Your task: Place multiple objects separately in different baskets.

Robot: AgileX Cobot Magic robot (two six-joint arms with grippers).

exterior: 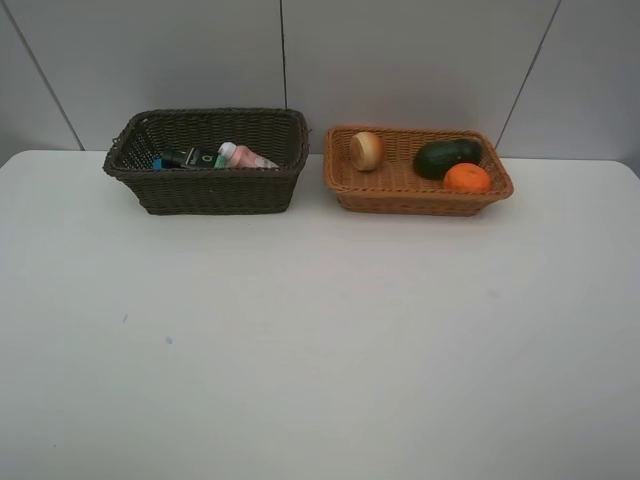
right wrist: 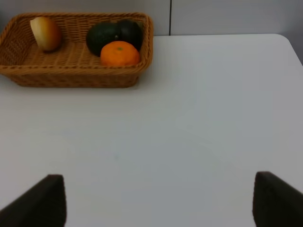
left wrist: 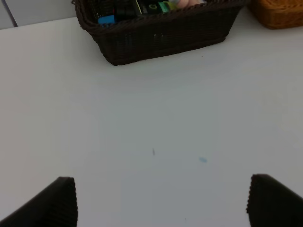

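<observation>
Dark basket: the deep, dark brown rectangular woven wicker basket (exterior: 206, 163) stands at the far side of the white table (exterior: 320, 340), on my left half.
Its contents: a dark green pump bottle (exterior: 188, 158) lies on its side, a small pink bottle (exterior: 243, 156) lies just beside it, and a blue flat eraser (left wrist: 106, 20) shows at one end in my left wrist view; I cannot make out a marker.
Tan basket: the shallow, light orange-tan rectangular woven wicker basket (exterior: 418, 172) stands just beside the dark one, on my right half, the two apart by a narrow gap.
Its contents: a red-yellow peach (exterior: 366, 150) sits at the end nearer the dark basket; a dark green avocado half (exterior: 447, 157) and a round orange (exterior: 466, 178) sit at the other end, touching each other. In my right wrist view a dark round mangosteen (right wrist: 130, 32) shows behind the avocado.
My left pincer (left wrist: 161, 201): spread wide, holding nothing, over bare table well short of the dark basket.
My right pincer (right wrist: 158, 201): spread wide, holding nothing, over bare table well short of the tan basket.
</observation>
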